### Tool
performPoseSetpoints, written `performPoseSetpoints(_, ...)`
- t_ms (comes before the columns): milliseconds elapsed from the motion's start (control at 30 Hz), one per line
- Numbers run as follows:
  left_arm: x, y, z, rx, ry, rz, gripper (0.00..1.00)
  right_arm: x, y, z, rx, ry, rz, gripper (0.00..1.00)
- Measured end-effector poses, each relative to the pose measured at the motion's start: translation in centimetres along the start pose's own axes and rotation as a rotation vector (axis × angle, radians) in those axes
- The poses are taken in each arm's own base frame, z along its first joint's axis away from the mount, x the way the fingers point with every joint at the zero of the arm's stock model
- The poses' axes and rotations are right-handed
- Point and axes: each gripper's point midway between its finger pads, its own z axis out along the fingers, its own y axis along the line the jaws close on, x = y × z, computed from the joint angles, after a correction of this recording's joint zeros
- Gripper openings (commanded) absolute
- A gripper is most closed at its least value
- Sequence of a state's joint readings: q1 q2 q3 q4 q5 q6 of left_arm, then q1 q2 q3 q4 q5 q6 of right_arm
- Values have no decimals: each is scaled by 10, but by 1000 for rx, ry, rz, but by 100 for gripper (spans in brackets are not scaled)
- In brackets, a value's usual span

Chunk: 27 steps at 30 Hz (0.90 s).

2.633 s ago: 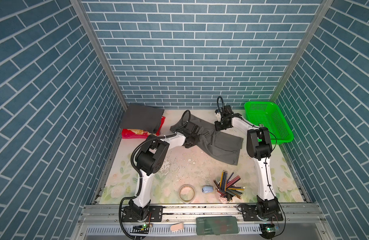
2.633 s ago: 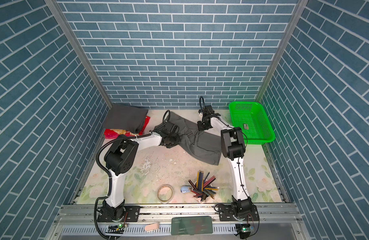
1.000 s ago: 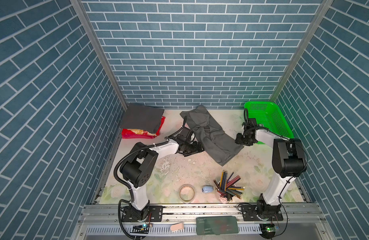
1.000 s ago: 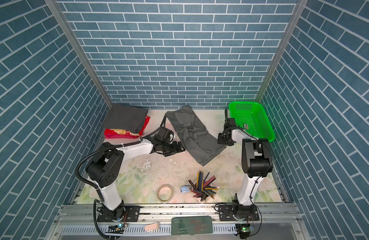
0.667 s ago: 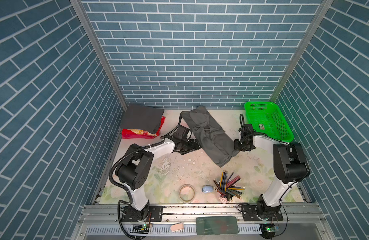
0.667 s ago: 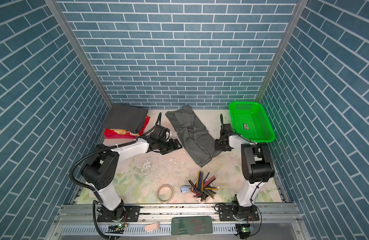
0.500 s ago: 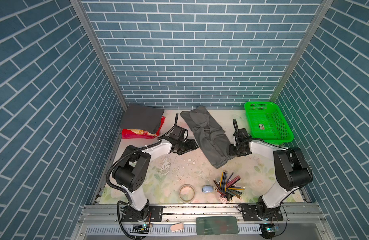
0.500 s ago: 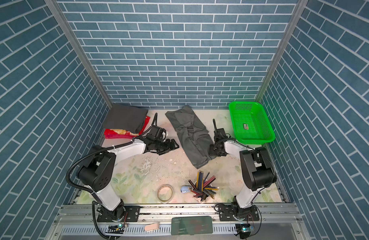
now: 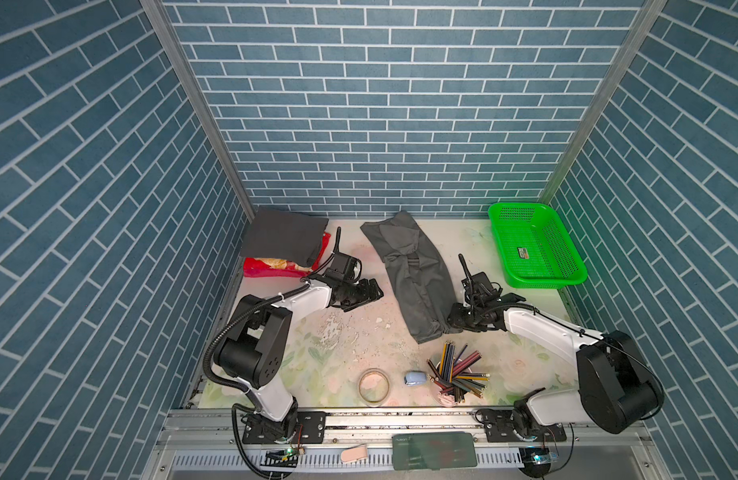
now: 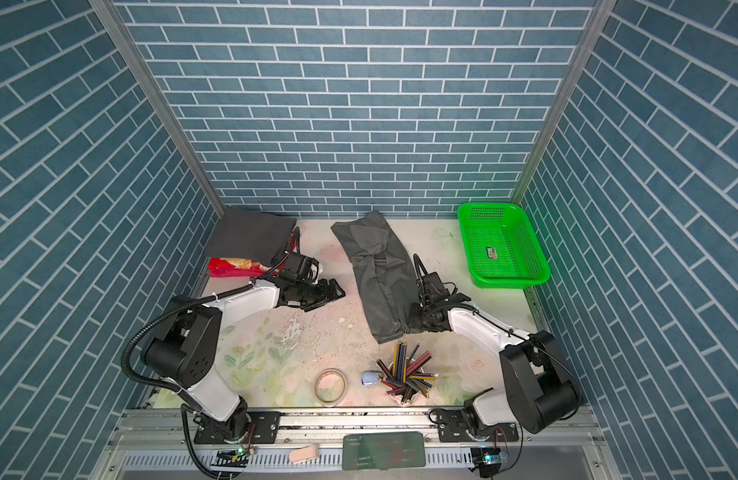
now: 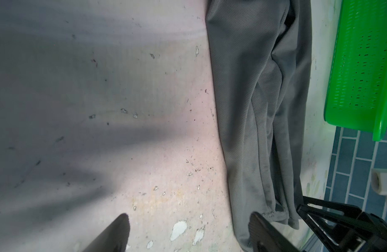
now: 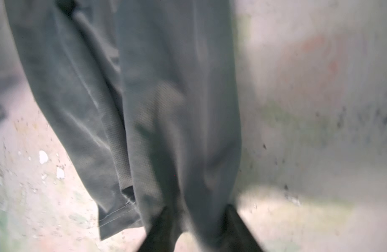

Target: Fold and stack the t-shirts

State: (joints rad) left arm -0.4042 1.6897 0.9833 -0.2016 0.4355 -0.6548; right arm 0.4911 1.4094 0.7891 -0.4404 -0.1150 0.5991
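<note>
A: Where do the shirts lie?

B: The mid-grey t-shirt [image 9: 413,274] is a long narrow band just beside the green basket [image 9: 533,283]. The charcoal t-shirt [image 9: 282,237] is already folded. It sits well apart from the basket in the opposite back corner, on top of a red packet [image 9: 271,268].

A: And the grippers?

B: The left gripper [image 9: 371,291] is on the side of the band away from the basket, jaws wide apart over bare table, holding nothing. The right gripper [image 12: 199,224] is at the band's front end, nearer the robot than the basket is. Its jaws stand astride the hem, but they are still opening and do not pinch the cloth.

A: How should the robot do this step well?

B: The next fold is probably end over end. The robot should catch every layer at that front hem, ideally one corner per gripper. It should then lift low and carry the hem level to the back end. The mesh cloth looks limp, so a single-layer pinch would likely let the band fall open.

A: What about the surface and the room?

B: The table [image 9: 342,332] is pale, floral and flaking. Blue brick-pattern walls [image 9: 380,124] close in on three sides. A bundle of coloured pencils [image 9: 459,372] stands near the hem, further from the basket, and a swinging arm could knock it.
</note>
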Motion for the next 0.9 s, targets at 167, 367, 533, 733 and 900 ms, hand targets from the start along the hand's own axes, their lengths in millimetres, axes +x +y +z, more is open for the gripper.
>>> performPoseSetpoints(167,-3,-4,-2,9,-2,5,88,-60,14,-23,34,-92,-46,82)
performPoseSetpoints(367,-8,-14,-2,44,-3,2,88,-176,27,-21,21,-225,-84,86)
performPoseSetpoints(533,-15,-21,-4,60,-11,3,88,-243,33,39,14,-227,-174,86)
performPoseSetpoints(733,-18,-22,-2,62,-11,-2,88,-289,46,99,-12,-228,-263,77)
performPoseSetpoints(900,-14,-15,6,51,13,-18,88,-303,51,117,-45,-243,-287,60)
